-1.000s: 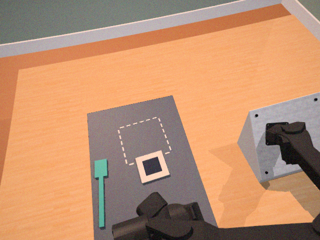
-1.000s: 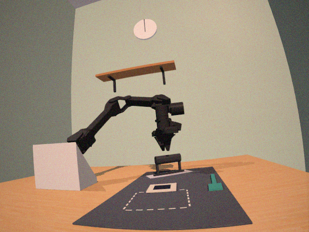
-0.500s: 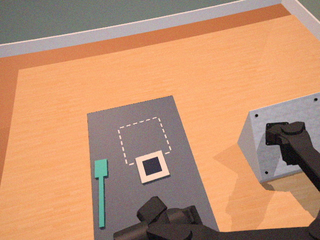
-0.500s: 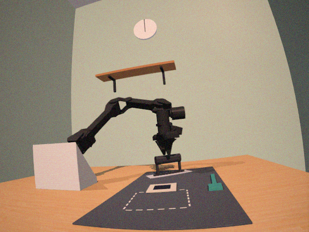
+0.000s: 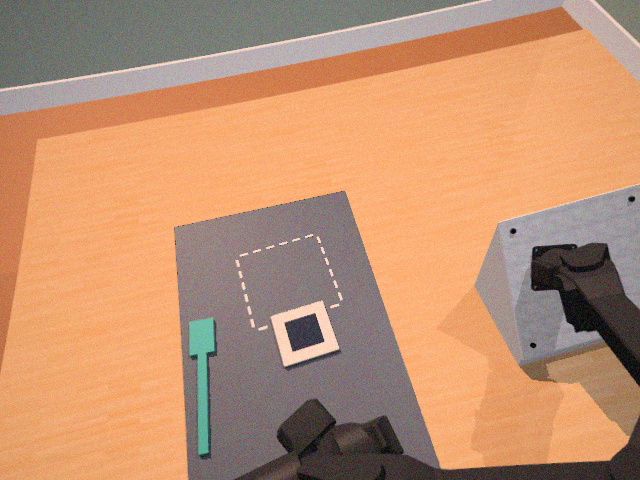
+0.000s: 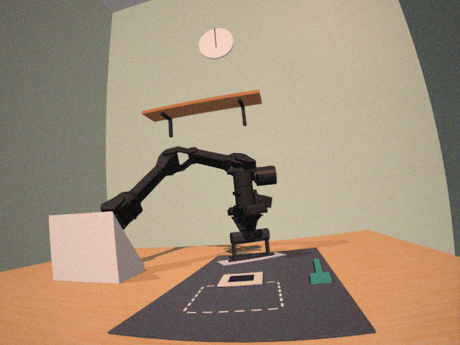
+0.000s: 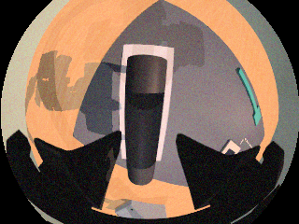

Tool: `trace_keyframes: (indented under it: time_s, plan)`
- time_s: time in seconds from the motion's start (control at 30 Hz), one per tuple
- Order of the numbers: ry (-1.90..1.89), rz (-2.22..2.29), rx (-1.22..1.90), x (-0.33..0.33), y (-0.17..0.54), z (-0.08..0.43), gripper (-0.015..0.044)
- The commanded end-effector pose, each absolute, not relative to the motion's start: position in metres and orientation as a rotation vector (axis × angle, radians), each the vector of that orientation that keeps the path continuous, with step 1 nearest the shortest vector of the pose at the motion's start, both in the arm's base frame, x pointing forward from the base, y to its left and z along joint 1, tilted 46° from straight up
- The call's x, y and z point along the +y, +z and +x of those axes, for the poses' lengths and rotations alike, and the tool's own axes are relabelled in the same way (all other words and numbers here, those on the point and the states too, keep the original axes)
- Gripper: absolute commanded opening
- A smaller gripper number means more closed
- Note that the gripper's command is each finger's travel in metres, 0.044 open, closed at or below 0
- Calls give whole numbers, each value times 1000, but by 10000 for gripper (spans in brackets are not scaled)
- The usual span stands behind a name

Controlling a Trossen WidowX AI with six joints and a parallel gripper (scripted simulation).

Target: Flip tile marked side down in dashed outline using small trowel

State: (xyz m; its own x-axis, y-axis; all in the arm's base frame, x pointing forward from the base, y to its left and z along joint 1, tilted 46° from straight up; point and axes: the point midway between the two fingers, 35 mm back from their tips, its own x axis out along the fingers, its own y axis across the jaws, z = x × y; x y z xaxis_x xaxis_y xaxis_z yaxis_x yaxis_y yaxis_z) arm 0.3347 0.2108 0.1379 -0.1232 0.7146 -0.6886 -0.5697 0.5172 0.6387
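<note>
The trowel has a pale flat plate (image 6: 223, 262) (image 7: 169, 93) and a dark round handle (image 6: 237, 237) (image 7: 146, 75) raised on two posts. It stands on the mat's end near the arm. My gripper (image 6: 248, 228) (image 7: 149, 136) is open, pointing down at the handle, which shows between the fingers in the wrist view; contact cannot be told. The white tile (image 5: 305, 333) (image 6: 240, 279) (image 7: 231, 147) lies flat, dark square up, across the arm-side edge of the dashed outline (image 5: 263, 328) (image 6: 223, 311), mostly outside it. The arm hides the trowel in the top view.
A teal flat tool (image 5: 202, 335) (image 6: 320, 277) (image 7: 249, 93) with a square head and long thin handle lies along one side of the dark mat (image 5: 217, 248) (image 6: 334, 315). The arm's block-shaped base (image 5: 527, 310) (image 6: 85, 246) stands on the table beyond the opposite side.
</note>
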Motion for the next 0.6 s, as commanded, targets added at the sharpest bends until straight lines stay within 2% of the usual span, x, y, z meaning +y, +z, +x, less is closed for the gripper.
trace_keyframes:
  time_s: [0.0,0.57]
  plan:
    - [1103,149,1295,213,136,333,257]
    - [1103,149,1295,213,136,333,143]
